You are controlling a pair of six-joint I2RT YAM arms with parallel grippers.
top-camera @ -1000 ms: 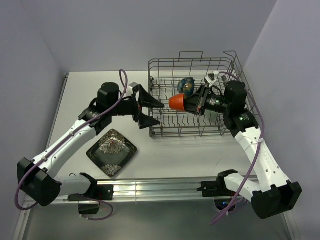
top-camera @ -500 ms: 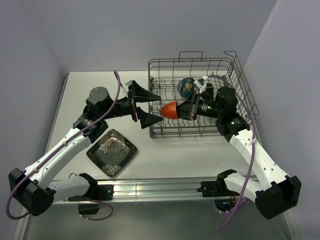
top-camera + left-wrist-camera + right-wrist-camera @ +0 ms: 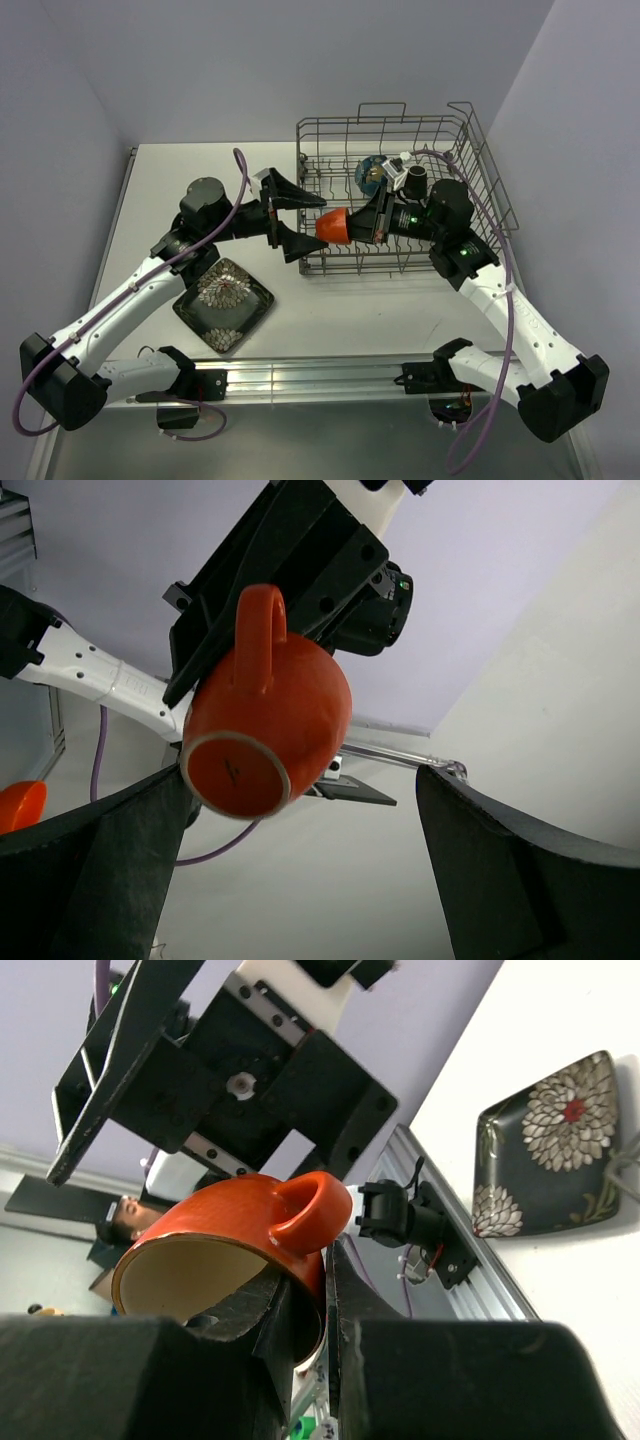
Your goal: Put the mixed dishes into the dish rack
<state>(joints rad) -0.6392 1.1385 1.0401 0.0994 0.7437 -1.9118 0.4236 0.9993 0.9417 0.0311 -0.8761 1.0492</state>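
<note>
Dark square plate (image 3: 223,304): glossy, with a white flower pattern; lies flat on the white table (image 3: 400,310), at 8 o'clock from its middle.
Orange cup (image 3: 333,225): small and glazed, pale inside, with a loop handle; carried on its side in the air, base toward 9 o'clock.
Left gripper (image 3: 312,230): black wedge fingers spread fully wide, holding nothing; the tips flank the cup's base end, contact unclear.
Right gripper (image 3: 365,220): nearly closed, pinching the cup's rim wall, one finger inside and one outside.
Dish rack (image 3: 380,122): grey wire basket with upright tines, at 2 o'clock from the cup, near-left corner beside it.
Bowl (image 3: 372,172): rounded, dark and patterned; sits inside the rack at 1 o'clock from the cup.
</note>
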